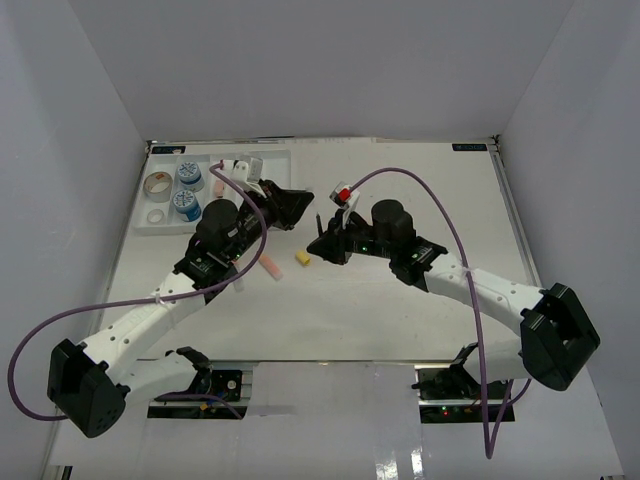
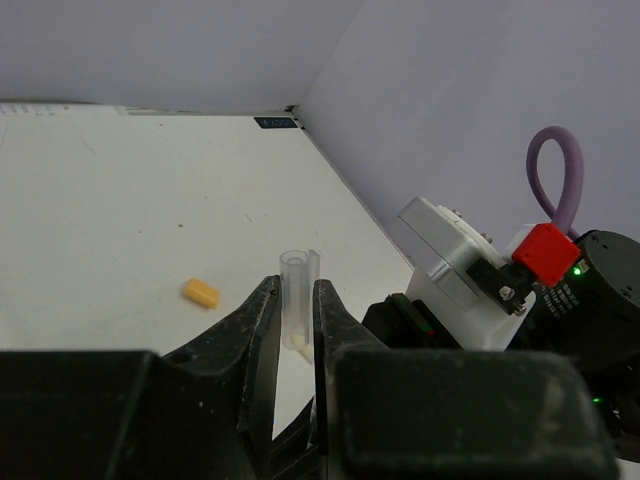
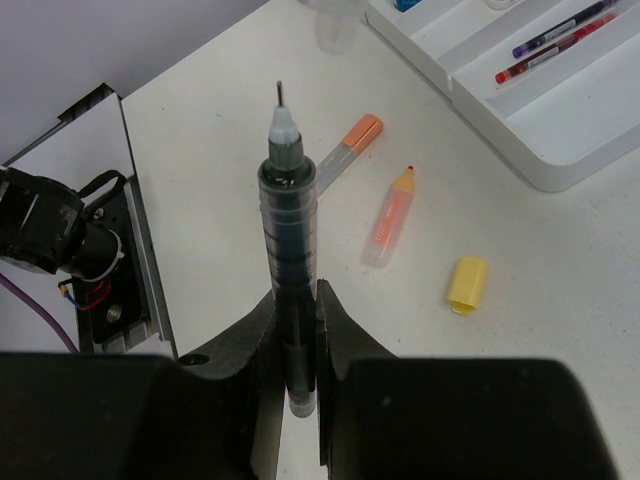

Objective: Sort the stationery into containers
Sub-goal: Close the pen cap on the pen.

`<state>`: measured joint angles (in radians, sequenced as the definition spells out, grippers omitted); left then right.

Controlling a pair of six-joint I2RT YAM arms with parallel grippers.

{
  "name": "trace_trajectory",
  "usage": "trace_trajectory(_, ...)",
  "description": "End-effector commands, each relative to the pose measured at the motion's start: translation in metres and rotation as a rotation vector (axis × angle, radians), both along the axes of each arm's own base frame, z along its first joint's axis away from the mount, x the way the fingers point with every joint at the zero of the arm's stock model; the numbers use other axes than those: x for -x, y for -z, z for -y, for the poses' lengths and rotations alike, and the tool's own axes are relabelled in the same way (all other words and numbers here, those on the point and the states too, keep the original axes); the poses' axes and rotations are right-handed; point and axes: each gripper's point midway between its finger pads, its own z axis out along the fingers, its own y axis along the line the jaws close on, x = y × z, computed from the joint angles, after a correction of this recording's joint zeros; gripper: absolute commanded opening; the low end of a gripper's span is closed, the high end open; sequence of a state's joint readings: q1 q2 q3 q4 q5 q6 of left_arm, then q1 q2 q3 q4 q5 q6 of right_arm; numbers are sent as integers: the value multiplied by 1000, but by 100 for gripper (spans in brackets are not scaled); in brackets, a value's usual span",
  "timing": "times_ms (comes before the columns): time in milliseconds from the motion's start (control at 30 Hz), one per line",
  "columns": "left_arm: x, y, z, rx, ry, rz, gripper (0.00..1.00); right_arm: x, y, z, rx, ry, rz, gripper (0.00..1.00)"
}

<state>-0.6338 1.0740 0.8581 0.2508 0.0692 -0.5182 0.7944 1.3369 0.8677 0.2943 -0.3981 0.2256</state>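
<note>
My right tool [image 3: 297,300] is clamped on an uncapped black pen [image 3: 288,220] and my left tool [image 2: 296,300] pinches a clear cap [image 2: 298,272], both mid-tabletop [image 1: 420,180]. The tray [image 3: 570,115] at 10 o'clock already holds a tape roll [image 1: 157,185] and a purple pen [image 3: 560,32]. An orange marker [image 3: 345,145], an open highlighter [image 3: 388,218] and a yellow cap [image 3: 467,283] lie loose beside it, with bare room toward 2 o'clock

Table centre crowded: left gripper [image 1: 290,207], clamped on clear cap [image 2: 298,285], and right gripper [image 1: 322,240], clamped on dark pen [image 3: 288,230], tips near each other, narrow gap between. Yellow cap [image 1: 302,258], orange marker [image 1: 270,266] lie just beside. Tray [image 1: 272,160] fills far-left corner. Purple cable [image 1: 440,212] arcs above right arm [image 1: 480,285]. Bare tabletop [image 1: 450,185] far right.
</note>
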Motion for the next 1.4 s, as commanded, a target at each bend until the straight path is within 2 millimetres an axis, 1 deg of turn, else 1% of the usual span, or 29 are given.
trace_trajectory(0,8,-24,-4,54,17,68,12,-7,-32,-9,-63,-1,73,8)
trace_trajectory(500,15,-27,0,80,55,81,13,-11,-34,-17,-62,-16,70,8)
trace_trajectory(867,17,-25,0,80,64,95,13,-12,-41,-16,-71,-11,87,8)
trace_trajectory(1033,15,-23,-3,71,42,106,13,-10,-45,-14,-79,-14,93,8)
trace_trajectory(1367,12,-22,-7,72,12,120,14,-2,-45,-15,-86,-51,85,8)
